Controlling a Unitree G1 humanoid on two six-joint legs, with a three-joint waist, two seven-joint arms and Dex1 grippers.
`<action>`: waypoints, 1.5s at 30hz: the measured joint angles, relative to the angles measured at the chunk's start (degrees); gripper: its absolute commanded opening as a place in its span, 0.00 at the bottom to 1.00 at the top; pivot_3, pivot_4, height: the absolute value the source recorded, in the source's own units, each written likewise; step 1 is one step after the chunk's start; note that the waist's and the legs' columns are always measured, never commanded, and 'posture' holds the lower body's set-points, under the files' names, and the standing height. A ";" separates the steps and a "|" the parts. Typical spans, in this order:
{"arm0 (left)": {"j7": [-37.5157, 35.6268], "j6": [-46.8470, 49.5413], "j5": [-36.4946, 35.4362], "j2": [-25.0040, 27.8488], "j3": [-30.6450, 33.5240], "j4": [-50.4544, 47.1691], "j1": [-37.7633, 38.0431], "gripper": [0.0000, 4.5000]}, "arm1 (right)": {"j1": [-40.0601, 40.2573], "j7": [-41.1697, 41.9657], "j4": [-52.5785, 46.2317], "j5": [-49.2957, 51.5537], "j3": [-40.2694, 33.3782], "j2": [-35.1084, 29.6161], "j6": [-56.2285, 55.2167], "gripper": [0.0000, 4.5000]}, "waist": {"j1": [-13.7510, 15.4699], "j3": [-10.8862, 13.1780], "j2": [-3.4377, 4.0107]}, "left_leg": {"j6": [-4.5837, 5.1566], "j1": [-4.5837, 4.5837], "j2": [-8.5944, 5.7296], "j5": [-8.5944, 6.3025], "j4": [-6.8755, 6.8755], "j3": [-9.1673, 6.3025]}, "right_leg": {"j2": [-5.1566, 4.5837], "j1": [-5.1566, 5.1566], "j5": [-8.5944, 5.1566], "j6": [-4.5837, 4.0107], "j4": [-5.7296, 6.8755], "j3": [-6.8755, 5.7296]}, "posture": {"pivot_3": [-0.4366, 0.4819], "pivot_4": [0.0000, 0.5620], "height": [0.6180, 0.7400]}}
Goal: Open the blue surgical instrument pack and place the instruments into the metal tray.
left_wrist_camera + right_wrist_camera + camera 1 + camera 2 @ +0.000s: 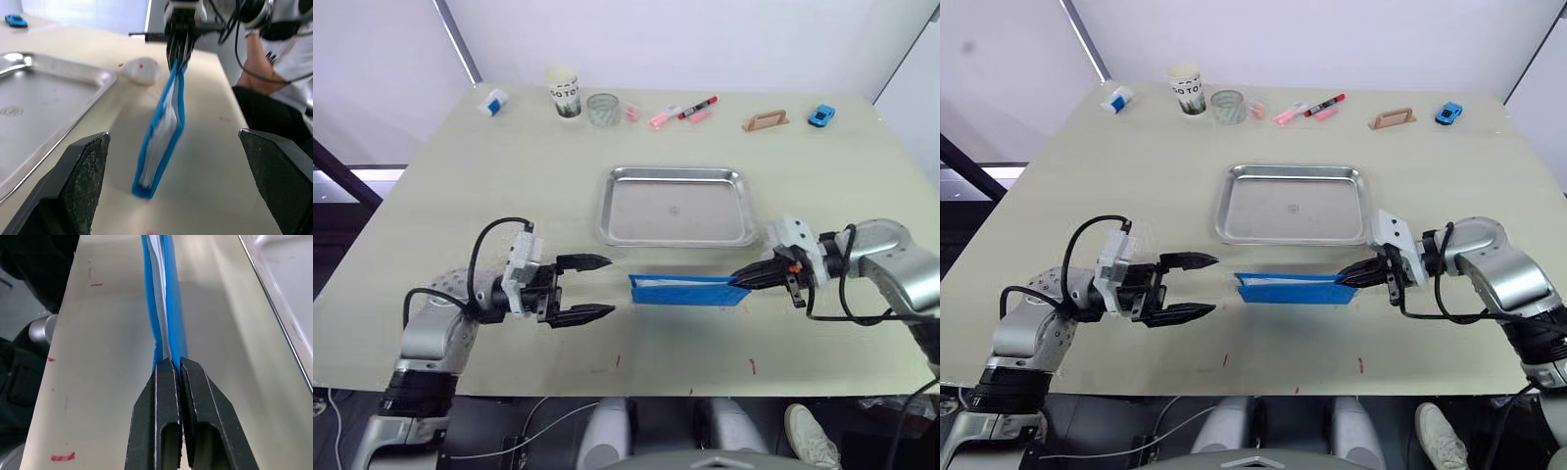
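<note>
You've got a pale table (460,245) by a white wall. Your R gripper (742,278) pinches one end of the blue pack (683,290), held on edge just in front of the tray (675,177). L gripper (604,287) is wide open, holding nothing. Next: grab the pack's free end w/ it and pull it open.

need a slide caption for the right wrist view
Right gripper pinches the edge of the blue surgical instrument pack, held on edge beside the metal tray.

Instruments unseen inside pinched pack (685,291)
</note>
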 measured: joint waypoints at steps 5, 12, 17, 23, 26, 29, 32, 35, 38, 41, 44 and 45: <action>-0.14 -2.25 1.91 -2.48 -1.91 2.55 -2.97 1.00 | -2.21 2.62 1.87 -1.72 1.24 0.66 -0.17 0.01 | -0.11 0.00 0.01 | 0.00 0.02 0.00 0.00 0.01 -0.01 | 0.01 0.00 0.00 0.00 0.03 0.00 | 0.48 0.27 1.00; -0.16 -3.76 2.92 -6.20 -3.59 4.66 -4.42 0.83 | -2.13 3.04 1.77 -2.14 1.10 1.24 0.22 0.00 | -0.15 -0.01 0.00 | 0.00 0.02 0.01 0.00 0.02 -0.02 | 0.02 0.00 0.00 0.00 0.05 0.00 | 0.48 0.27 1.00; -0.48 -5.52 3.73 -7.27 -3.84 5.44 -5.18 0.64 | -2.13 2.78 1.86 -2.41 0.78 2.12 0.71 0.00 | -0.47 -0.02 -0.01 | 0.00 0.03 0.02 0.00 0.02 -0.03 | 0.04 0.00 0.00 0.00 0.05 0.00 | 0.48 0.27 1.00; -0.55 -6.33 4.31 -8.12 -4.84 5.46 -5.25 0.64 | -2.19 2.76 2.33 -3.12 0.24 2.91 0.90 0.00 | -0.60 -0.02 -0.01 | 0.00 0.03 0.02 0.00 0.02 -0.04 | 0.04 0.00 0.00 0.00 0.05 0.00 | 0.48 0.27 1.00; -0.50 -6.67 4.81 -8.80 -5.63 5.46 -5.52 0.64 | -2.60 2.76 3.57 -3.49 -0.16 3.68 0.91 0.00 | -0.66 -0.03 -0.01 | 0.00 0.03 0.02 0.00 0.02 -0.04 | 0.04 0.00 0.00 0.00 0.05 0.00 | 0.48 0.27 1.00; -0.46 -6.67 5.07 -9.19 -5.84 5.46 -5.76 0.64 | -2.88 2.77 4.03 -3.72 -0.20 3.94 0.91 0.00 | -0.70 -0.02 -0.01 | 0.00 0.03 0.02 0.00 0.02 -0.04 | 0.04 0.00 0.00 0.00 0.06 0.00 | 0.48 0.27 1.00; -0.46 -7.22 5.14 -9.86 -5.83 5.46 -5.81 0.64 | -2.93 3.12 4.10 -4.18 -0.28 3.99 0.64 0.00 | -0.74 -0.03 -0.01 | 0.00 0.02 0.02 0.00 0.02 -0.04 | 0.03 0.00 0.00 0.00 0.05 0.00 | 0.48 0.27 1.00; -0.45 -7.61 5.14 -10.05 -5.83 5.62 -5.81 0.64 | -2.91 3.46 4.10 -4.24 -0.27 4.00 0.45 0.00 | -0.74 -0.02 -0.01 | 0.00 0.03 0.02 0.00 0.02 -0.04 | 0.03 0.00 0.00 0.00 0.05 0.00 | 0.48 0.27 1.00; -0.36 -7.71 5.15 -10.34 -5.81 6.47 -5.79 0.64 | -2.90 3.77 4.09 -4.32 -0.28 4.00 0.43 0.00 | -0.74 -0.02 -0.01 | 0.00 0.02 0.02 0.00 0.02 -0.04 | 0.03 0.00 0.00 0.00 0.05 0.00 | 0.48 0.27 1.00; 0.02 -7.79 5.15 -10.72 -5.75 7.50 -5.75 0.64 | -2.90 3.89 4.09 -4.33 -0.28 4.00 0.43 0.00 | -0.75 -0.02 -0.01 | 0.00 0.02 0.02 0.00 0.02 -0.04 | 0.03 0.00 0.00 0.00 0.05 0.00 | 0.48 0.27 1.00; -0.01 -8.55 5.18 -11.00 -5.75 9.04 -5.52 0.64 | -2.90 3.96 4.09 -4.36 -0.28 4.00 0.39 0.00 | -0.76 -0.02 -0.01 | 0.00 0.02 0.02 0.00 0.02 -0.04 | 0.03 0.00 0.00 0.00 0.04 0.00 | 0.48 0.27 1.00; -0.02 -9.05 5.19 -11.14 -5.75 9.86 -5.49 0.64 | -2.90 3.98 4.10 -4.42 -0.28 4.00 0.33 0.00 | -0.76 -0.02 -0.01 | 0.00 0.02 0.02 0.00 0.02 -0.04 | 0.03 0.00 0.00 0.00 0.04 0.00 | 0.48 0.27 1.00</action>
